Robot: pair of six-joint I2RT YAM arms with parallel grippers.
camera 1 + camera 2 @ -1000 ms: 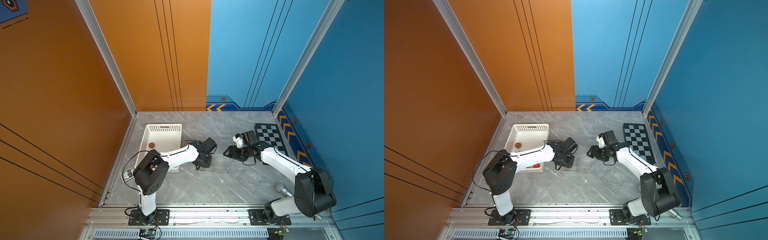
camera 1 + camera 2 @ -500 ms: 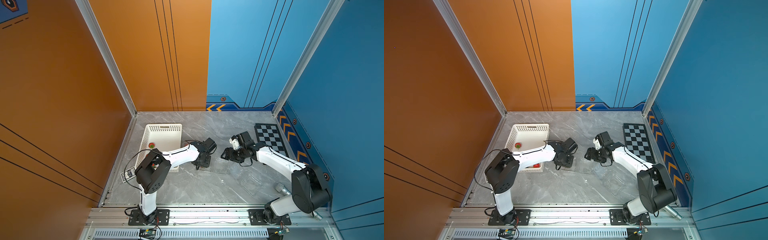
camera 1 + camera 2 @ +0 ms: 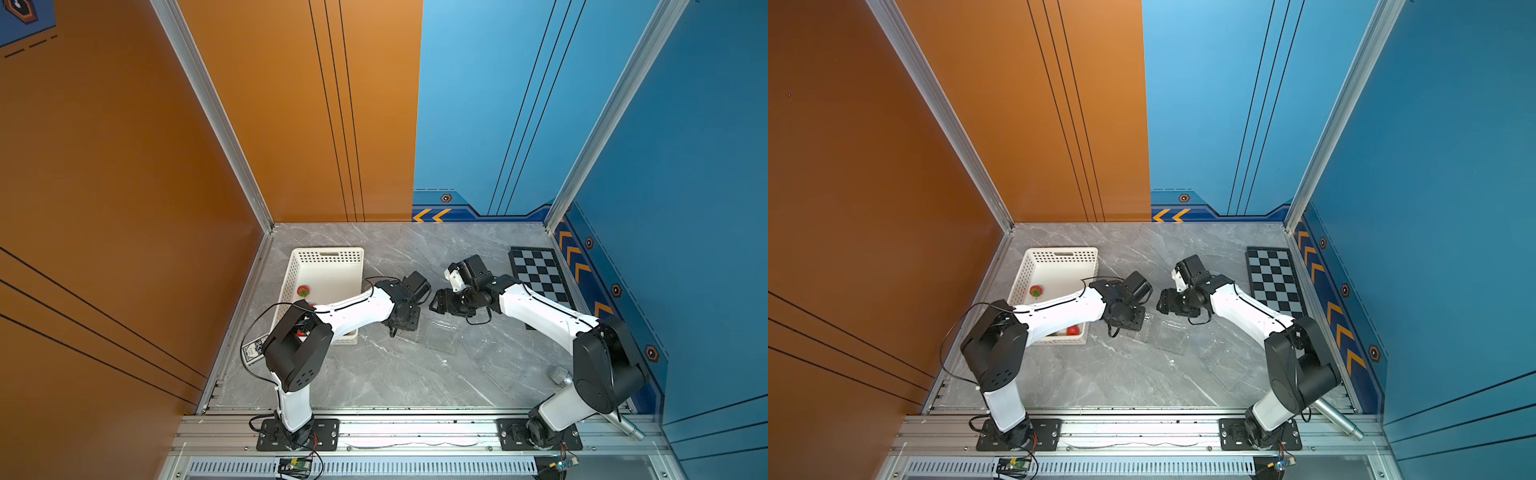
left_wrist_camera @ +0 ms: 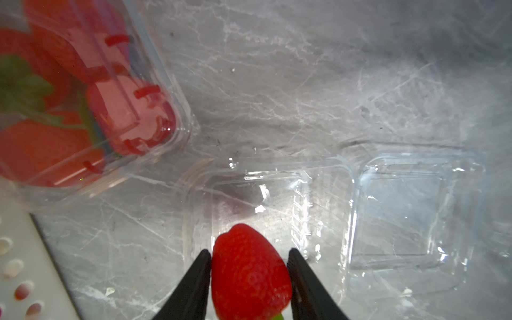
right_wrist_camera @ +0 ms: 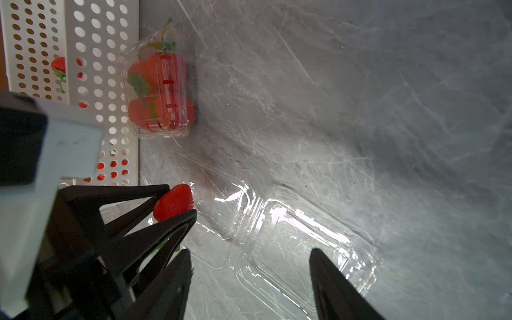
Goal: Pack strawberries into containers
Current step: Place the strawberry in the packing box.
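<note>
Looking down at a grey marbled tabletop (image 3: 374,374), boxed in by orange panels (image 3: 124,166) on the left and blue panels (image 3: 685,166) on the right, checkerboard mat (image 3: 540,274) over by the blue side. Pinching a strawberry (image 4: 249,277) in the left gripper (image 4: 249,253), just over an open empty container (image 4: 263,194). Spread wide with nothing inside for the right gripper (image 5: 249,250). Also spotted a shut container (image 5: 158,94) stuffed with berries (image 5: 141,110), right against the white basket (image 3: 328,255).

Grey marble-patterned surface (image 3: 390,374) enclosed by tall orange wall panels (image 3: 104,166) and blue wall panels (image 3: 685,166), joined by silver aluminium corner posts (image 3: 208,104). Yellow chevrons (image 3: 432,215) printed along blue base strip. Black-and-white checkerboard mat (image 3: 540,274) laid beside blue side wall.
</note>
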